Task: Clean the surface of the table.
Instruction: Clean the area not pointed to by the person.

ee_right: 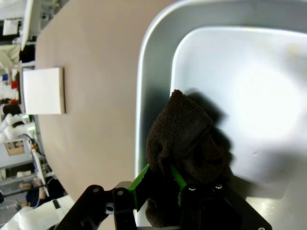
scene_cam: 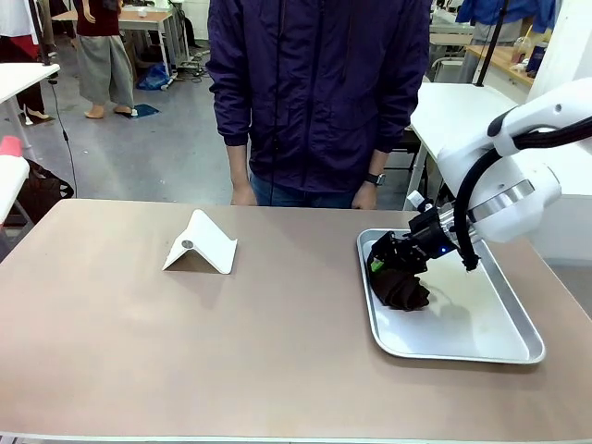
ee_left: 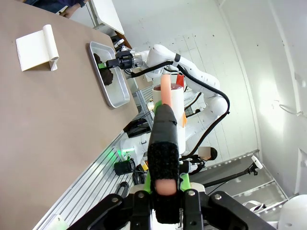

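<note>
Barely begun, I'd judge. The right claw [ee_right: 159, 178] pinches a dark cloth [ee_right: 184, 139] low inside the metal tray [ee_right: 153, 57], so the wiping itself is not yet started. The table [scene_cam: 277, 342] spreads out from under the tray to the claw's left. Farther that way sits a white folded stand [scene_cam: 202, 242] (something to wipe around), and a person [scene_cam: 314, 92] waits at the far edge. The left claw [ee_left: 164, 115], fingers pressed together, hangs off the table's side.

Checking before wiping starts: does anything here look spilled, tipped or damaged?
Nothing stands out: the white stand rests on the table, and the dark brown cloth sits bunched in the metal tray, gripped by the right claw.
</note>
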Action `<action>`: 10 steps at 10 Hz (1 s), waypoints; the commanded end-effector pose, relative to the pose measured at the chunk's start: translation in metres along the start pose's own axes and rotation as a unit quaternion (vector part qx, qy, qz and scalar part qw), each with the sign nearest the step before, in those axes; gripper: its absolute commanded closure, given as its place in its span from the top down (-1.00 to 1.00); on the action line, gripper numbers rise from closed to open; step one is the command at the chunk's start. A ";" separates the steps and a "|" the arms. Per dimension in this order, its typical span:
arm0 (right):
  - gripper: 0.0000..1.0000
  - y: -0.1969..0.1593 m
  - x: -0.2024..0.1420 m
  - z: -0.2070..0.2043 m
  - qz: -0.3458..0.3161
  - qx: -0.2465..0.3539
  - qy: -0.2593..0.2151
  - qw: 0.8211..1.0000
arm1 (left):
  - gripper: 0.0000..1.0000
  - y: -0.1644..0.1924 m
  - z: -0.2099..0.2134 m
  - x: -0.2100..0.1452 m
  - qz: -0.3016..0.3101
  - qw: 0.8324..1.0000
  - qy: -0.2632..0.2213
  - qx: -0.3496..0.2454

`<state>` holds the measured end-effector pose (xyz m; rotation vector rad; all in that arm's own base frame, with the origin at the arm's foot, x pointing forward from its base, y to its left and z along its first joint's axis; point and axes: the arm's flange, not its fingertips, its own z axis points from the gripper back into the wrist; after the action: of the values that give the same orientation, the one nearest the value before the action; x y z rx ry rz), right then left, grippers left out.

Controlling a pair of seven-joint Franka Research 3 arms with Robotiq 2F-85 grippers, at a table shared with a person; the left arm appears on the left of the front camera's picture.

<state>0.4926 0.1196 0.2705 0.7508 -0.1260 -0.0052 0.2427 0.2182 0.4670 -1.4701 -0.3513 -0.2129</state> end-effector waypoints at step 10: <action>-1.00 -0.106 0.005 0.088 -0.124 -0.070 -0.112 0.983 | -0.55 -0.004 -0.002 0.002 0.002 1.000 -0.006 -0.004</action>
<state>0.5000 -0.0026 0.2744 0.6815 -0.2233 -0.2713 0.2427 0.2182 0.4672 -1.4697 -0.3517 -0.2133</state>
